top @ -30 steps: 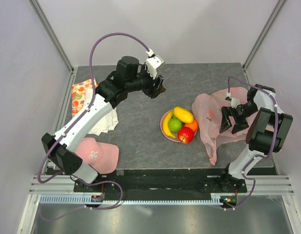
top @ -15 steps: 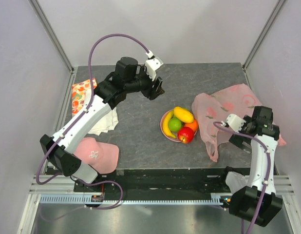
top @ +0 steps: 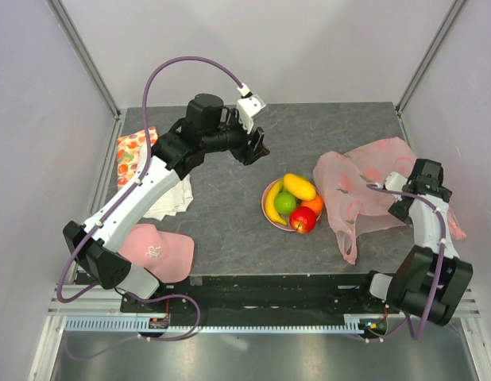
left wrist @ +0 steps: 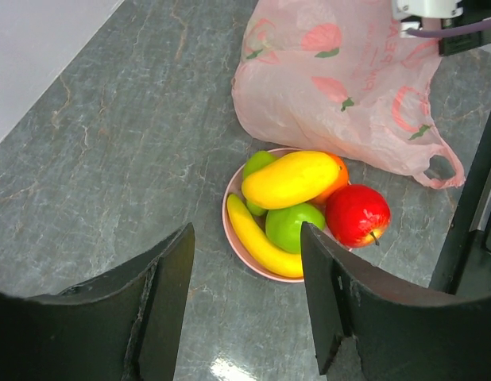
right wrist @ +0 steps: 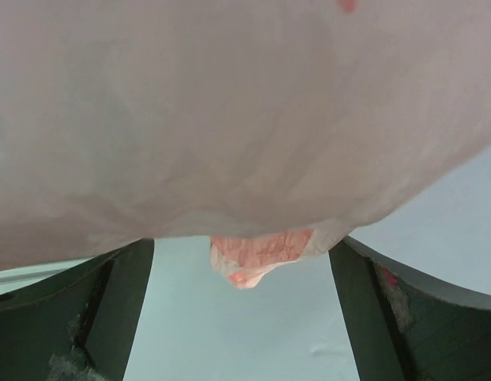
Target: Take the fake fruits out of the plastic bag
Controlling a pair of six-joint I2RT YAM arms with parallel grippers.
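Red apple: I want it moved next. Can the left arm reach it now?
Probably yes: the red apple lies uncovered at the plate's edge, clear of the plastic bag, and the open left fingers have nothing in between.

Left claw (left wrist: 245, 238) half-parted on a far-stretched arm — right claw (right wrist: 241, 254) spread wide, arm folded close.

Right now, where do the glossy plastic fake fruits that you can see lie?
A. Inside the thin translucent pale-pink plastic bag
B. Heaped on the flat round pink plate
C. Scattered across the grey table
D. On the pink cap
B: the glossy plastic fake fruits sit heaped together on the flat round pink plate, which stands beside the thin translucent pale-pink plastic bag, not inside it.
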